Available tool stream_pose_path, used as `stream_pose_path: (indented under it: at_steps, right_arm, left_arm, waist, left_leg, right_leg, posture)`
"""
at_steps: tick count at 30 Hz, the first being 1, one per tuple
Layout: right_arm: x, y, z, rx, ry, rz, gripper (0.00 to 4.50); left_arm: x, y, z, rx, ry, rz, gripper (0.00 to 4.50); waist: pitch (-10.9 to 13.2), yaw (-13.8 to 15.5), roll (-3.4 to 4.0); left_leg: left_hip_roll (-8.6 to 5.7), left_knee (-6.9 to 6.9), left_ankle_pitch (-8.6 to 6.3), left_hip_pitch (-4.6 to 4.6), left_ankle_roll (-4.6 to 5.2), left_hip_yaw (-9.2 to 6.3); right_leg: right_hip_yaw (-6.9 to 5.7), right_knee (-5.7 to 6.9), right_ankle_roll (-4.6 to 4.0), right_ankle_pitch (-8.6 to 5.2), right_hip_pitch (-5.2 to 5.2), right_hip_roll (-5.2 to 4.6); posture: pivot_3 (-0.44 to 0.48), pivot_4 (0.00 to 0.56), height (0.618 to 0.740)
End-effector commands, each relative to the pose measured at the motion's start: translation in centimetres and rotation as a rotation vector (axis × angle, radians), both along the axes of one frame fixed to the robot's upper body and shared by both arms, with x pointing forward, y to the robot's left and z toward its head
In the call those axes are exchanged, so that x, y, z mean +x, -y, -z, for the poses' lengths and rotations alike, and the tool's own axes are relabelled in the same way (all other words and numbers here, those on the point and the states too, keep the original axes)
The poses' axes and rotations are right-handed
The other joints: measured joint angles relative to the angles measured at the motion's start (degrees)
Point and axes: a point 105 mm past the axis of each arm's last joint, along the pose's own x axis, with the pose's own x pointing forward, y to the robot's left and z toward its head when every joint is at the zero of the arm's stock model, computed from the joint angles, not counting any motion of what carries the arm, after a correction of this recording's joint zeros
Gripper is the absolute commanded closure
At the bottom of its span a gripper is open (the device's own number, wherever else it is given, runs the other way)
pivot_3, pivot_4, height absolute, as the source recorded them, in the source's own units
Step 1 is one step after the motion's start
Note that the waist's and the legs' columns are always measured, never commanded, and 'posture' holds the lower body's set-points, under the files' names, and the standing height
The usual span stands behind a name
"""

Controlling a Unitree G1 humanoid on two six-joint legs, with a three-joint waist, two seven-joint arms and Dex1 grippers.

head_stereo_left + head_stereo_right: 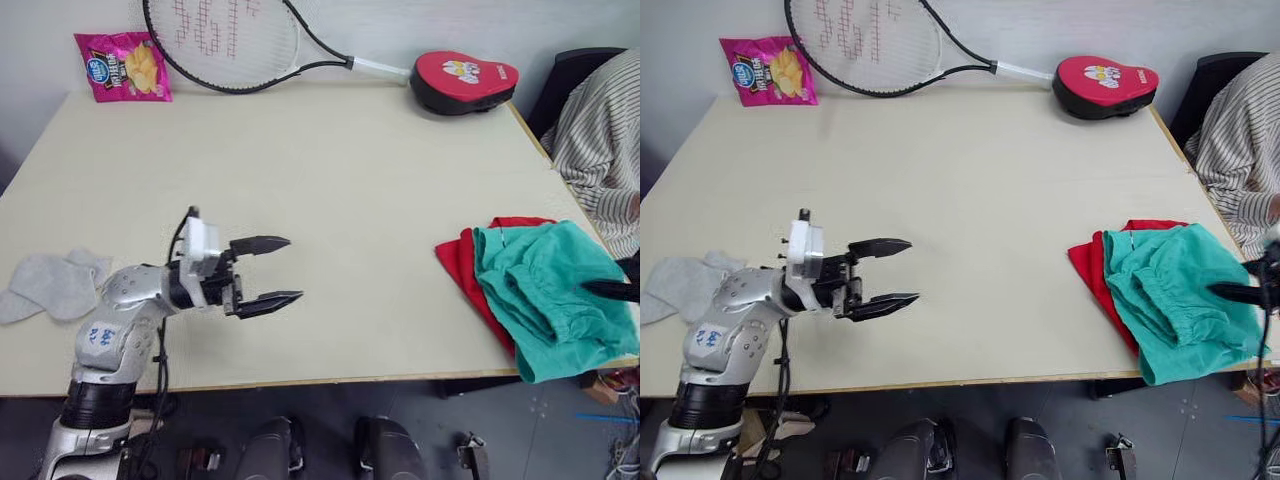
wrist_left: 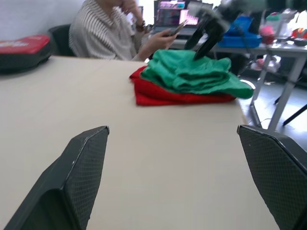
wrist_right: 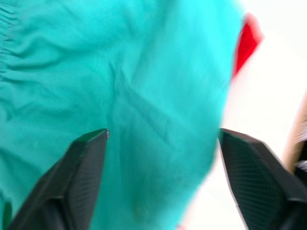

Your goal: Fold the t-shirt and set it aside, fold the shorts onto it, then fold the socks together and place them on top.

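The folded red t-shirt (image 1: 463, 262) lies at the table's right edge. The teal shorts (image 1: 545, 290) are piled on top of it, loosely bunched and hanging a little over the front edge. My right gripper (image 3: 163, 134) hovers open just above the shorts, nothing between its fingers; one black finger (image 1: 610, 290) pokes in from the right. The grey socks (image 1: 50, 285) lie flat at the table's left edge. My left gripper (image 1: 292, 268) is open and empty above bare tabletop at the front left, to the right of the socks, pointing toward the clothes pile (image 2: 187, 76).
A tennis racket (image 1: 225, 35), a pink chips bag (image 1: 125, 65) and a red pad (image 1: 463, 80) line the table's far edge. A person in a striped shirt (image 1: 600, 140) sits by the right side, close to the pile.
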Motion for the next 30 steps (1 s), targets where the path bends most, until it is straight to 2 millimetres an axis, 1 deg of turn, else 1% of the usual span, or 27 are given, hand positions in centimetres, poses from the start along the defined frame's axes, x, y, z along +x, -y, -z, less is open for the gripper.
stream_pose_path:
  at_steps: [1, 2, 3, 4, 6, 7, 8, 10, 12, 13, 15, 17, 19, 20, 21, 22, 23, 24, 26, 28, 30]
  right_arm:
    - [0.6, -2.9, -4.3, -0.183, 0.266, -0.193, 0.02]
    - [0.8, -4.4, -4.8, -0.168, 0.305, -0.239, 0.02]
    - [1.0, -6.4, -4.9, -0.126, 0.335, -0.298, 0.02]
    - [1.1, -8.4, -4.8, -0.11, 0.364, -0.357, 0.02]
    - [0.9, -11.6, -4.0, -0.055, 0.392, -0.44, 0.02]
    - [0.9, -13.3, -3.3, -0.035, 0.402, -0.478, 0.02]
    - [0.9, -15.4, -2.2, 0.018, 0.4, -0.516, 0.02]
    - [0.7, -19.1, -0.2, 0.123, 0.403, -0.563, 0.02]
    - [0.3, -20.9, 0.8, 0.176, 0.401, -0.581, 0.02]
    - [0.1, -21.9, 1.7, 0.206, 0.389, -0.588, 0.02]
    - [-0.5, -23.9, 3.7, 0.249, 0.35, -0.624, 0.02]
    - [-1.0, -24.7, 4.8, 0.289, 0.328, -0.643, 0.02]
    - [-1.0, -24.9, 5.3, 0.327, 0.335, -0.635, 0.02]
    - [-0.7, -24.9, 5.3, 0.316, 0.366, -0.624, 0.02]
    - [-0.5, -24.8, 5.3, 0.299, 0.408, -0.613, 0.02]
    - [-0.6, -24.8, 5.4, 0.297, 0.43, -0.626, 0.02]
    - [-0.9, -24.9, 5.4, 0.304, 0.442, -0.662, 0.02]
    - [-1.6, -25.1, 5.5, 0.326, 0.444, -0.712, 0.02]
    - [-3.2, -25.1, 5.8, 0.378, 0.416, -0.795, 0.02]
    - [-4.2, -24.8, 6.0, 0.422, 0.388, -0.817, 0.02]
    - [-4.9, -24.6, 6.2, 0.432, 0.372, -0.838, 0.02]
  left_arm:
    - [0.0, -3.2, 1.3, 0.045, 0.018, -0.115, 0.0]
    - [0.0, -4.2, 1.7, 0.055, 0.007, -0.155, 0.0]
    - [0.0, -5.3, 2.0, 0.065, 0.004, -0.207, 0.0]
    - [0.0, -6.3, 2.2, 0.065, 0.003, -0.257, 0.0]
    - [-0.1, -7.9, 2.2, 0.048, 0.002, -0.334, 0.0]
    - [-0.2, -8.8, 2.3, 0.043, 0.006, -0.379, 0.0]
    - [-0.6, -9.9, 2.6, 0.044, -0.002, -0.432, 0.0]
    - [-1.5, -12.3, 2.8, 0.038, 0.0, -0.552, 0.0]
    - [-2.2, -13.5, 2.9, 0.026, 0.001, -0.62, 0.0]
    - [-2.8, -14.6, 2.9, 0.028, 0.008, -0.68, 0.0]
    - [-4.7, -17.4, 3.5, 0.034, 0.004, -0.835, 0.0]
    - [-7.4, -20.3, 4.3, 0.025, -0.02, -1.003, 0.0]
    - [-10.5, -22.8, 5.6, 0.035, -0.073, -1.162, 0.0]
    - [-11.9, -23.9, 6.3, 0.035, -0.112, -1.237, 0.0]
    - [-13.3, -24.7, 7.1, 0.029, -0.159, -1.305, 0.0]
    - [-14.5, -25.4, 7.7, 0.022, -0.202, -1.36, 0.0]
    - [-15.6, -26.0, 8.1, 0.02, -0.224, -1.412, 0.0]
    - [-16.4, -26.4, 8.5, 0.008, -0.251, -1.456, 0.0]
    - [-17.3, -26.8, 8.4, -0.009, -0.264, -1.507, 0.0]
    - [-16.8, -26.4, 7.8, -0.031, -0.255, -1.495, 0.0]
    - [-15.8, -25.9, 7.2, -0.044, -0.246, -1.472, 0.0]
  waist:
    - [0.02, -0.38, -0.04]
    - [0.03, -0.54, -0.05]
    - [0.04, -0.67, -0.07]
    - [0.06, -0.7, -0.1]
    - [0.05, -0.35, -0.11]
    - [0.06, 0.02, -0.11]
    - [0.06, 0.17, -0.11]
    - [0.05, 0.34, -0.13]
    - [0.05, 0.52, -0.16]
    - [0.06, 0.71, -0.15]
    - [0.03, 0.6, -0.21]
    - [0.02, 0.16, -0.2]
    - [0.08, -1.06, -0.19]
    - [0.11, -1.21, -0.19]
    - [0.16, -0.77, -0.3]
    - [0.19, -0.24, -0.29]
    - [0.24, 0.4, -0.41]
    - [0.3, 0.88, -0.44]
    - [0.28, 2.03, -0.53]
    - [0.24, 2.89, -0.6]
    - [0.24, 3.11, -0.64]
  left_leg:
    - [0.03, -0.02, -0.02, 0.03, -0.03, 0.04]
    - [0.07, -0.01, -0.06, 0.06, -0.1, 0.07]
    - [0.08, -0.01, -0.18, 0.07, -0.31, 0.08]
    - [0.09, -0.02, -0.21, 0.09, -0.33, 0.06]
    - [0.13, -0.04, -0.23, 0.11, -0.35, -0.02]
    - [0.14, -0.04, -0.24, 0.1, -0.37, -0.05]
    - [0.14, -0.05, -0.25, 0.07, -0.36, -0.07]
    - [0.12, -0.04, -0.29, 0.02, -0.34, -0.09]
    - [0.11, -0.06, -0.34, -0.01, -0.32, -0.12]
    - [0.04, -0.06, -0.35, -0.04, -0.29, -0.13]
    - [-0.02, -0.04, -0.4, -0.06, -0.22, -0.13]
    - [-0.02, -0.05, -0.48, -0.04, -0.19, -0.13]
    - [-0.75, -0.62, -0.35, 0.07, 0.35, -1.55]
    - [-1.52, -1.11, 0.13, 0.25, 0.67, -2.74]
    - [-1.54, -0.92, 0.25, 0.29, 0.5, -2.79]
    - [-1.48, -0.87, 0.1, 0.37, 0.29, -2.62]
    - [-1.47, -0.89, 0.07, 0.45, 0.29, -2.61]
    - [-1.44, -0.86, -0.1, 0.54, 0.49, -2.64]
    - [-1.34, -0.91, -0.16, 0.68, 0.49, -2.68]
    - [-1.23, -1.01, -0.2, 0.64, 0.47, -2.76]
    - [-1.23, -1.09, -0.2, 0.63, 0.47, -2.74]
  right_leg:
    - [0.01, 0.01, -0.01, -0.01, 0.0, 0.04]
    - [0.04, 0.01, -0.02, -0.01, 0.01, 0.06]
    - [0.08, 0.04, -0.02, -0.01, -0.01, 0.05]
    - [0.1, 0.08, -0.02, -0.01, 0.0, 0.05]
    - [0.09, 0.12, -0.02, -0.01, 0.0, 0.03]
    - [0.09, 0.14, -0.04, -0.02, 0.0, 0.02]
    - [0.08, 0.14, -0.05, -0.02, -0.03, 0.0]
    - [0.07, 0.11, -0.05, -0.02, -0.05, -0.03]
    - [0.04, 0.03, -0.05, -0.02, -0.04, -0.06]
    - [0.03, 0.03, -0.05, -0.02, -0.05, -0.13]
    - [0.04, 0.0, -0.04, -0.02, -0.04, -0.23]
    - [0.06, -0.06, -0.03, -0.02, -0.02, -0.24]
    - [-1.45, -0.69, 0.19, 0.04, 1.16, -0.6]
    - [-2.53, -0.82, 0.46, -0.05, 1.75, -1.07]
    - [-2.36, -0.59, 0.56, -0.11, 1.58, -1.07]
    - [-2.28, -0.75, 0.56, -0.18, 1.76, -1.16]
    - [-2.26, -0.94, 0.55, -0.19, 1.83, -1.15]
    - [-2.27, -1.0, 0.53, -0.2, 1.91, -1.14]
    - [-2.24, -1.23, 0.45, -0.19, 1.89, -1.09]
    - [-1.99, -1.47, 0.22, -0.31, 1.97, -0.97]
    - [-0.59, -1.54, -0.61, -0.85, 1.93, -0.67]
  posture:
    - [0.0, 0.15, 0.74]
    - [0.0, 0.15, 0.74]
    - [0.0, 0.15, 0.74]
    - [0.0, 0.15, 0.74]
    - [0.0, 0.15, 0.74]
    - [0.0, 0.15, 0.74]
    - [0.0, 0.15, 0.74]
    - [0.0, 0.15, 0.74]
    - [0.0, 0.15, 0.74]
    - [0.0, 0.15, 0.74]
    - [0.0, 0.15, 0.74]
    - [0.0, 0.15, 0.74]
    - [0.0, 0.15, 0.74]
    - [0.0, 0.15, 0.74]
    - [0.0, 0.15, 0.74]
    - [0.0, 0.15, 0.74]
    - [0.0, 0.15, 0.74]
    - [0.0, 0.15, 0.74]
    - [0.0, 0.15, 0.74]
    - [0.0, 0.15, 0.74]
    - [0.0, 0.15, 0.74]
